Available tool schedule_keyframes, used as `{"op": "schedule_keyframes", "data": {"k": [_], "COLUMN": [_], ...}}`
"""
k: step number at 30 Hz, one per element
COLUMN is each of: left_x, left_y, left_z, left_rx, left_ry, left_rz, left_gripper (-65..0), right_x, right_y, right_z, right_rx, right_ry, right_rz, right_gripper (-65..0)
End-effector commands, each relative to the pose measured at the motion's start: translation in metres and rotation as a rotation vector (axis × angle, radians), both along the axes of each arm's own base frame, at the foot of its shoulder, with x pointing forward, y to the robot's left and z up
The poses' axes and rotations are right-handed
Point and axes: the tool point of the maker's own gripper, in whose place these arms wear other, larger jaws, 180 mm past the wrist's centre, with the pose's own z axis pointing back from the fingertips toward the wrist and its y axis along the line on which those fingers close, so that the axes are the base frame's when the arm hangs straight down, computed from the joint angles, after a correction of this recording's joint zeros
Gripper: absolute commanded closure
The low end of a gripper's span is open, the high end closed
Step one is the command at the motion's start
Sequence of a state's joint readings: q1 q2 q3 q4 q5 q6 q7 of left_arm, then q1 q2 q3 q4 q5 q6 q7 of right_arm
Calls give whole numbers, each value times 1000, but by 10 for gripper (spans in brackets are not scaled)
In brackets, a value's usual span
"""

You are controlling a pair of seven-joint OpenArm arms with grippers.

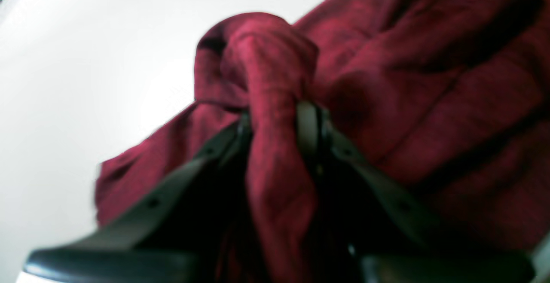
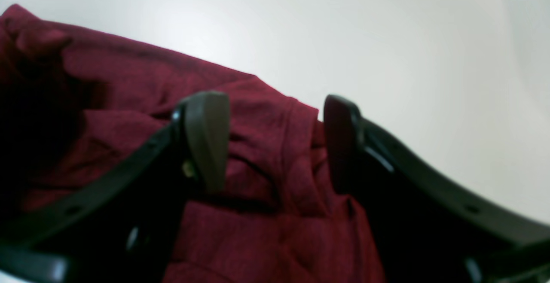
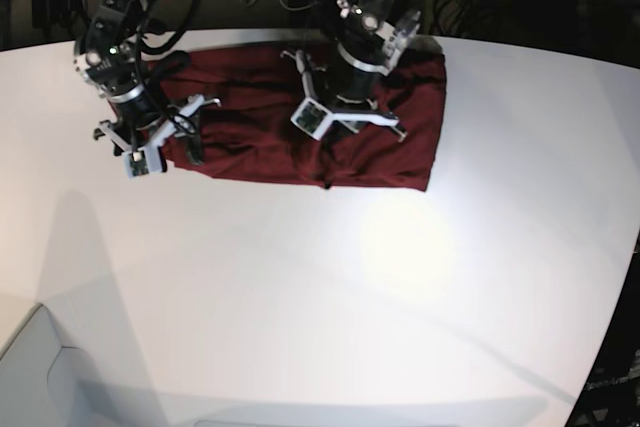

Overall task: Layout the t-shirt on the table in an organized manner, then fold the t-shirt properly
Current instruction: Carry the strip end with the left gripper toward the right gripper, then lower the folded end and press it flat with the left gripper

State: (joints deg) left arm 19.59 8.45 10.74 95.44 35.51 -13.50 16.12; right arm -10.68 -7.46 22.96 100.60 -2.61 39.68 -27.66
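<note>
Maroon cloth, the t-shirt, lies spread across the far side of the white tabletop; the left claw pinches a bunched fold of it; the right claw hangs spread wide over the shirt's left edge, gripping nothing.

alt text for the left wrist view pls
Close-up from the left gripper: its dark jaws pinch a bunched fold of the maroon shirt, which bulges up past the tips. More rumpled shirt fills the right side; the white table fills the left. The image is blurry.
</note>
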Motion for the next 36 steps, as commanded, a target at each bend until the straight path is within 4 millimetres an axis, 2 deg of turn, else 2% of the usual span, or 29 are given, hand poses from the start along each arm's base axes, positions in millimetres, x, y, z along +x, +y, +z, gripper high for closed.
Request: {"op": "schedule_keyframes", "data": {"k": [1, 7, 10, 15, 23, 36], "left_x": [12, 13, 8, 6, 11, 9], "left_y": [-1, -12, -18, -20, -5, -10], "left_z": [19, 29, 17, 8, 16, 17], "left_rx": [-30, -41, 0, 65, 41, 33], "left_ry": [-70, -111, -32, 72, 47, 43], "left_rz": [29, 72, 85, 141, 264, 246], "left_gripper": [-97, -97, -95, -95, -95, -101], "right_x": [11, 12, 12, 12, 11, 10], "right_y": [1, 1, 1, 1, 1, 1], "right_z": [17, 18, 18, 18, 17, 16], "right_rx": [11, 11, 11, 11, 11, 11], "right_ry": [-67, -72, -72, -72, -68, -64], "right_rz": [6, 6, 6, 6, 6, 6], "right_gripper": [-353, -353, -353, -353, -353, -353]}}
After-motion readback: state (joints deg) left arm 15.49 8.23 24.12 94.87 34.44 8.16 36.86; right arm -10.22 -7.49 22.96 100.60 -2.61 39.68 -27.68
